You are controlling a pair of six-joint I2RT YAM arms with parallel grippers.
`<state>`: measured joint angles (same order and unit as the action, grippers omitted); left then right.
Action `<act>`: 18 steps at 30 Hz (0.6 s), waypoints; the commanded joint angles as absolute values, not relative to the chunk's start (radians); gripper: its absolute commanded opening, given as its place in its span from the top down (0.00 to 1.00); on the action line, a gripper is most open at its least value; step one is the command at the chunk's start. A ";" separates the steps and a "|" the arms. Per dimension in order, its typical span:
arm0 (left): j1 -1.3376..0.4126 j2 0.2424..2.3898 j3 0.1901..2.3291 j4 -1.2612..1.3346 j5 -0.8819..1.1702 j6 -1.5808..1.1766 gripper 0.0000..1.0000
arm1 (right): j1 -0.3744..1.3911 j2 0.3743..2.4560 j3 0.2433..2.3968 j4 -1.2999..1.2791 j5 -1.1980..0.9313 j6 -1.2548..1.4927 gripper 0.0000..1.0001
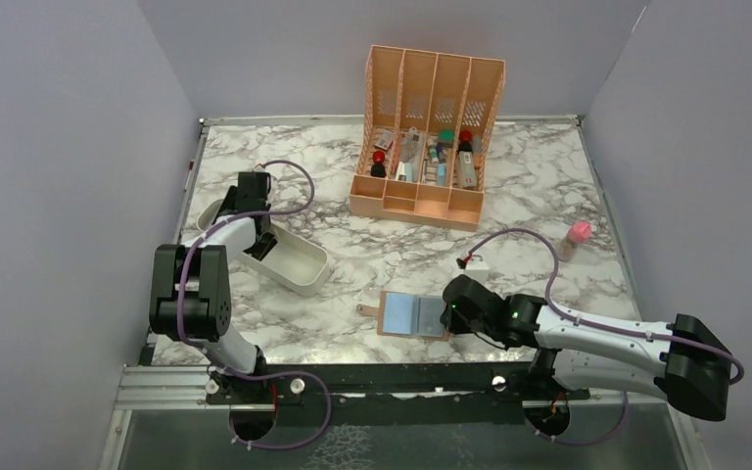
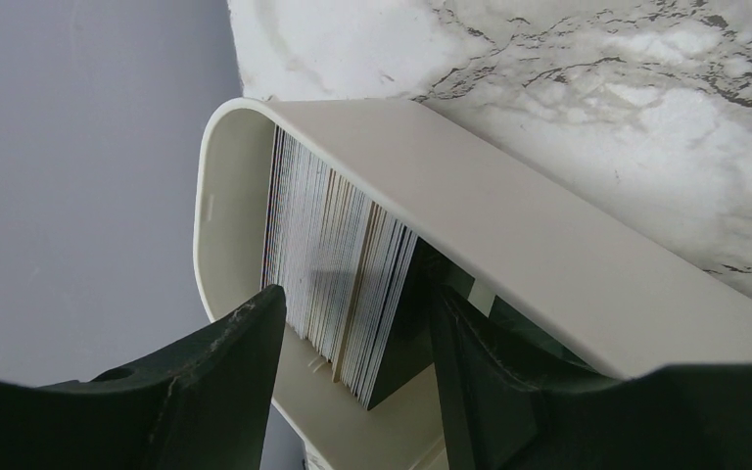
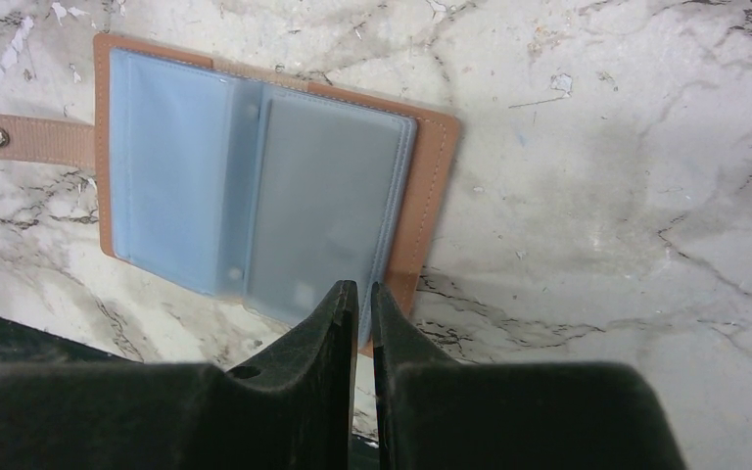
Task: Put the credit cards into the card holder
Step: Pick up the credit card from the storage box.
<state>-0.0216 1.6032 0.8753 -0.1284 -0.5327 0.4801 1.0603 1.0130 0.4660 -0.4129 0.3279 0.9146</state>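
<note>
**Top external view.** The card holder (image 1: 413, 315) lies open, blue side up, on the marble table (image 1: 548, 176) at the middle of its near edge. The right gripper (image 1: 447, 315) rests at the holder's right edge. The left gripper (image 1: 262, 245) reaches down into the white tray (image 1: 299, 266) near the table's left edge. A peach organizer (image 1: 429, 132) stands at the far edge, well apart from both.

**Left wrist view.** Jaws wide, straddling a stack of credit cards (image 2: 338, 284) that stands on edge at the tray's rounded end. No card is lifted or singled out. Whether the fingers (image 2: 245, 362) press on the stack cannot be told.

**Right wrist view.** Jaws drawn almost together, a thin slit between them and nothing seen in it. The tips sit at the holder's near edge, over its brown border; whether they bear on the border cannot be told. The clear sleeves lie flat, and the snap tab (image 3: 20, 137) points away to the left.

**Hazards.** The left jaws span the whole stack, so closing here would likely take many cards, or topple them — one card would need a narrower approach. A tilted pull could drag the light tray. The holder lies loose on smooth marble — if the right tips slip, it may slide, or a limp sleeve may fold shut.
</note>
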 commanded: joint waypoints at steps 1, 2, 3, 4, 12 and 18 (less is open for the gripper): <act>-0.012 1.634 0.910 -0.104 -0.543 0.506 0.43 | 1.058 0.997 0.473 -0.431 0.363 0.900 0.84; -0.012 1.635 0.919 -0.121 -0.525 0.507 0.44 | 1.058 0.995 0.474 -0.432 0.365 0.900 0.84; -0.012 1.633 0.926 -0.138 -0.506 0.509 0.47 | 1.058 0.993 0.472 -0.433 0.367 0.900 0.84; -0.012 1.627 0.932 -0.147 -0.498 0.508 0.48 | 1.058 0.990 0.472 -0.434 0.367 0.900 0.84; -0.011 1.612 0.957 -0.165 -0.493 0.525 0.59 | 1.058 0.989 0.469 -0.430 0.367 0.901 0.84; -0.011 1.619 0.965 -0.178 -0.484 0.520 0.68 | 1.058 0.998 0.471 -0.430 0.368 0.901 0.84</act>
<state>-0.0216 1.6188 0.9276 -0.1783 -0.4839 0.5068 1.0603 1.0000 0.4660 -0.4133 0.3298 0.9138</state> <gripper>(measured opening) 0.345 0.158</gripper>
